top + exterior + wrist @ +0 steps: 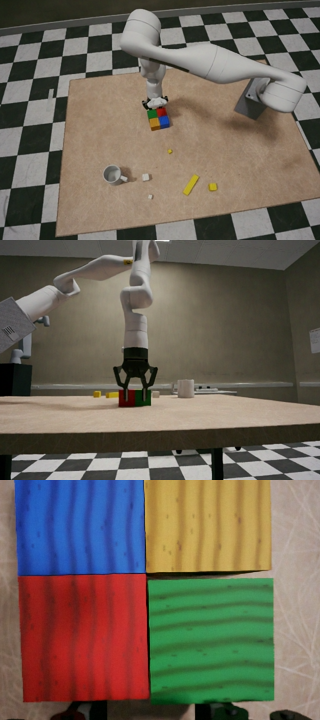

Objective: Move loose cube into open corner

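Looking at the wrist view, I judge the job nearly done: the green cube (pixel 152 113) (pixel 212 641), which I take for the loose one, fills the lower right corner of the block. A thin wedge of gap parts it from the yellow-orange cube (pixel 155 123) (pixel 208 525) above, and a fine dark line runs beside the red cube (pixel 161 112) (pixel 122 398) (pixel 84 638), so I can't call it flush. The blue cube (pixel 81 527) (pixel 164 121) sits upper left. My hand (pixel 155 107) (pixel 135 397) (pixel 150 703) stands partly spread, pinching nothing, its fingertips against or just beside the lower edges of red and green. What's left, I think, is a gentle push up the frame, then backing away. Bare worktop (pixel 108 129) (pixel 180 415) (pixel 298 630) lies right of green, leaving room for a side nudge.
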Controlling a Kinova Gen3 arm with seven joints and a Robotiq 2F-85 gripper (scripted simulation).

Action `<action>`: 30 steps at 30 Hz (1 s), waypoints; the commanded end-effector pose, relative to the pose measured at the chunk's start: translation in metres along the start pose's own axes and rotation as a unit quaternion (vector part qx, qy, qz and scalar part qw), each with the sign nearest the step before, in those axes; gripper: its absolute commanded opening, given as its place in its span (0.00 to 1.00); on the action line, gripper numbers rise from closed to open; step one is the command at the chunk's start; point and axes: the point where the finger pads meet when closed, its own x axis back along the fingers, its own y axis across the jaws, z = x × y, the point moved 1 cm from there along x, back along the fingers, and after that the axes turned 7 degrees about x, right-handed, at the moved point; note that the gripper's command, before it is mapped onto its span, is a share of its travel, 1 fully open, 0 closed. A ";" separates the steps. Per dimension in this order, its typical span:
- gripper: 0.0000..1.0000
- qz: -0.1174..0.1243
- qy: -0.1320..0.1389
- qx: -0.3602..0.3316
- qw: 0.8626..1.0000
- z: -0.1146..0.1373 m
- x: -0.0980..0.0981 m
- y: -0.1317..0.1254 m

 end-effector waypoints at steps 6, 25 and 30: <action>0.53 -0.001 -0.001 0.000 1.000 0.001 0.001 0.001; 0.53 0.000 -0.001 0.000 1.000 0.003 0.001 0.001; 0.53 0.000 -0.001 0.000 1.000 0.003 0.001 0.001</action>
